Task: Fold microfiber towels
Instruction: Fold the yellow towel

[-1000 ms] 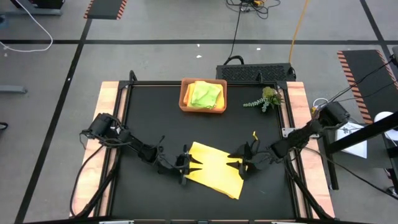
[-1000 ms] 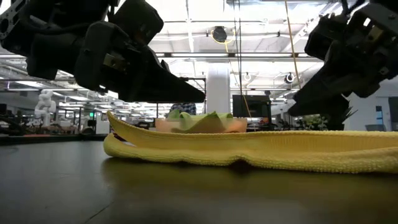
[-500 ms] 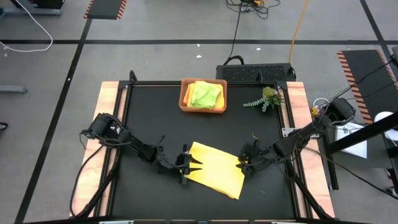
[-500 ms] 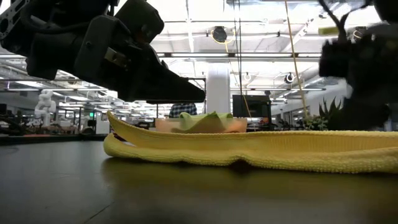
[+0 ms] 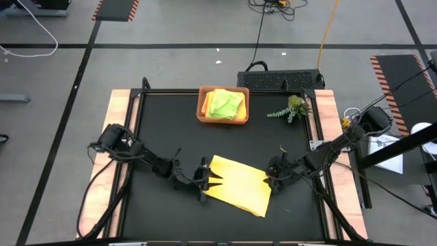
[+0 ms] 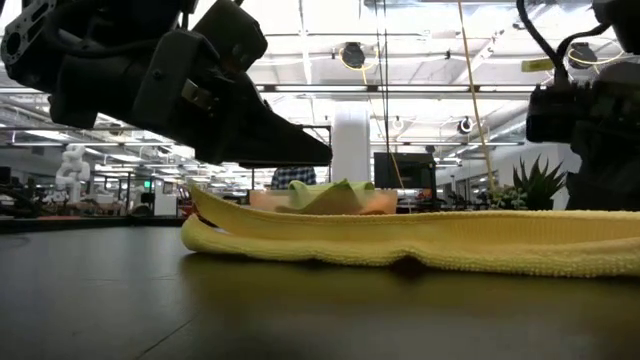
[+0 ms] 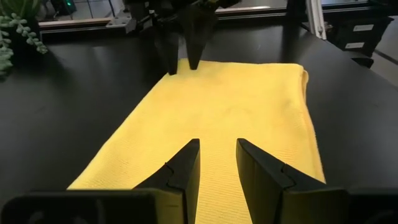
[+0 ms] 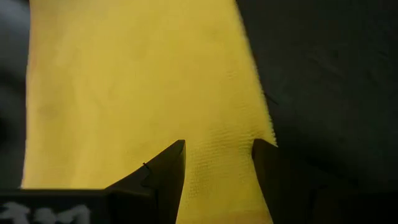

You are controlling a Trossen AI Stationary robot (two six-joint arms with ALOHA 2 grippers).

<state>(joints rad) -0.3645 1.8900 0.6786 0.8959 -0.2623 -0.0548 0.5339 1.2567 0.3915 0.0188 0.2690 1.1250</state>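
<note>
A yellow towel (image 5: 237,186), folded in two layers, lies flat on the black table near its front edge. It also shows in the low view (image 6: 420,240). My left gripper (image 5: 208,181) is open. It hovers level just above the towel's left end (image 7: 217,146), clear of it in the low view (image 6: 300,150). My right gripper (image 5: 272,179) is open and low at the towel's right end (image 8: 217,146). An orange and a lime green towel (image 5: 225,104) lie in the orange-brown tray (image 5: 202,109). The blue towel is out of view. My right gripper stands with its open fingers (image 8: 168,171) low over the yellow towel's right end (image 8: 217,180), pointing toward the table's left. In the low view its body hides the fingertips, so I cannot tell whether they touch the cloth.
The tray stands at the far middle of the table. A small green plant sprig (image 5: 290,109) lies at the far right. Wooden rails (image 5: 121,123) run along the table's left and right sides. Bare black tabletop lies between the tray and the yellow towel.
My right gripper has drawn back from over the towel toward the table's right edge and sunk down to the towel's right end. The yellow towel has slid a little toward the right, still flat. My left gripper has stayed open above the left end.
</note>
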